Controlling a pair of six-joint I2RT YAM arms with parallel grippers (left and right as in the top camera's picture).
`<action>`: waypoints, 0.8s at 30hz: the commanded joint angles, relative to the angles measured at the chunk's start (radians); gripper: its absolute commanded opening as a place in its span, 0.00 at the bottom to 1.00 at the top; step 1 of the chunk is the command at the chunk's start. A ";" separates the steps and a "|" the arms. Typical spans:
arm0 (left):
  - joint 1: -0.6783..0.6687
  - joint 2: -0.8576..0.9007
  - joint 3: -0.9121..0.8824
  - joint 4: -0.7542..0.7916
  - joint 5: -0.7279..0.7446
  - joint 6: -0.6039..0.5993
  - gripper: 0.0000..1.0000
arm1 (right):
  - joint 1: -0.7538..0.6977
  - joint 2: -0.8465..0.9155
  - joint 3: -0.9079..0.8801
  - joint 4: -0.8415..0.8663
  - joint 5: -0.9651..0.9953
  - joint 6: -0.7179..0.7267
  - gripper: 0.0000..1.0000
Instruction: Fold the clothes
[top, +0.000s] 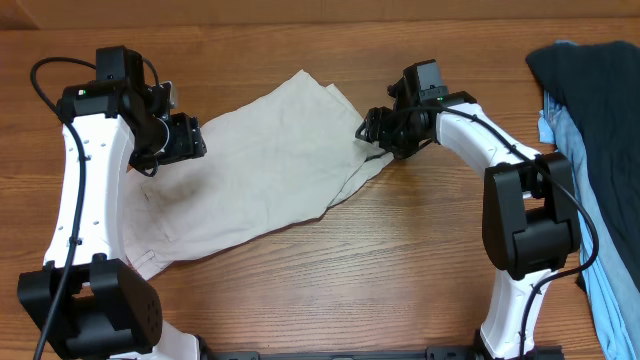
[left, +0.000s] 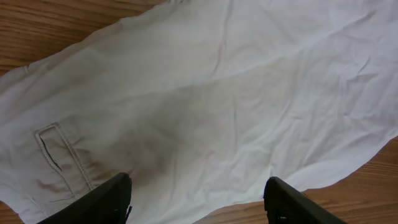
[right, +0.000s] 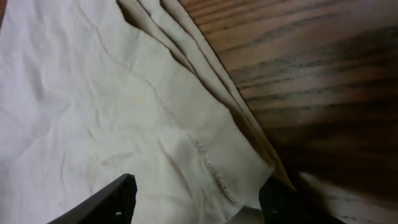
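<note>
Beige shorts (top: 255, 165) lie flat and slantwise on the wooden bench (top: 400, 270), their near end beside the left arm's base; farther back, the left tool (top: 178, 140) hangs spread over the pocket side, the right tool (top: 372, 130) spread at the leg hem.

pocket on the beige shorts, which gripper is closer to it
Left. The left gripper hangs open over the shorts, the stitched pocket beside its finger; the right gripper is open at the leg hems, the far end.
</note>
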 joint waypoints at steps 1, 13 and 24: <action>-0.002 -0.005 -0.002 0.000 -0.010 -0.005 0.72 | 0.014 0.030 -0.010 0.036 -0.012 0.021 0.62; -0.002 -0.005 -0.002 -0.003 -0.010 -0.004 0.72 | 0.020 0.026 0.013 0.048 0.022 0.035 0.04; -0.002 -0.005 -0.002 0.015 -0.014 -0.004 0.74 | 0.001 -0.194 0.014 -0.255 0.182 -0.005 0.04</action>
